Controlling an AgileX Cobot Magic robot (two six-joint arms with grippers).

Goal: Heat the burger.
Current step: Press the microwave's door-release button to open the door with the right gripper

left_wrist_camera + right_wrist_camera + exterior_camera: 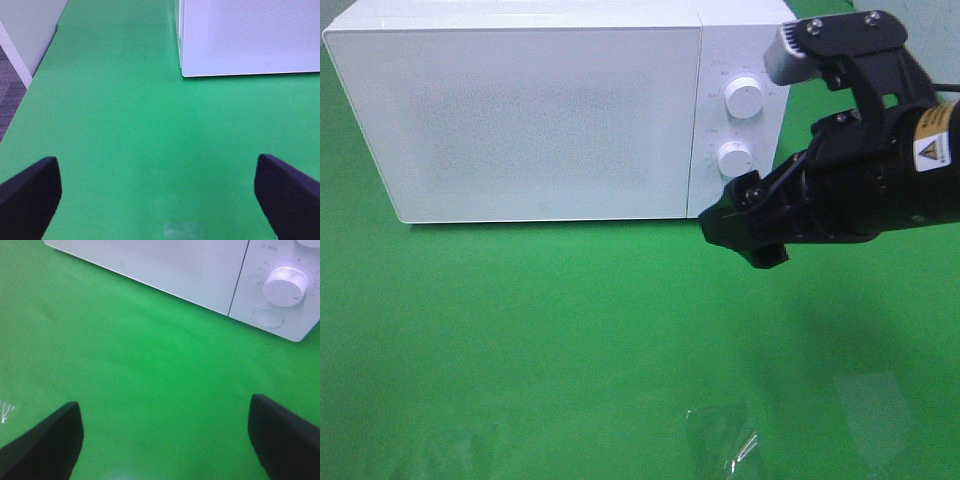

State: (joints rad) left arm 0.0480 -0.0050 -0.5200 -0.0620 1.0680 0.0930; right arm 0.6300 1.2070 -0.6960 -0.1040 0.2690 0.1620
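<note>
The burger is out of view in every frame. A white microwave (520, 110) stands at the back of the green table with its door shut. My right gripper (740, 240) hovers just in front of the microwave's lower knob (734, 157), below the upper knob (747, 97). In the right wrist view its black fingers (45, 445) stand wide apart and open over bare green cloth, with the lower knob (284, 286) ahead. My left gripper (157, 200) is open too, nothing between its fingers (30, 195), facing the microwave's left corner (250, 35).
A round door button (268, 317) sits under the lower knob. Faint shiny patches (720, 440) lie on the cloth near the front edge. Past the table's left edge are grey floor (10, 95) and a pale panel (25, 30).
</note>
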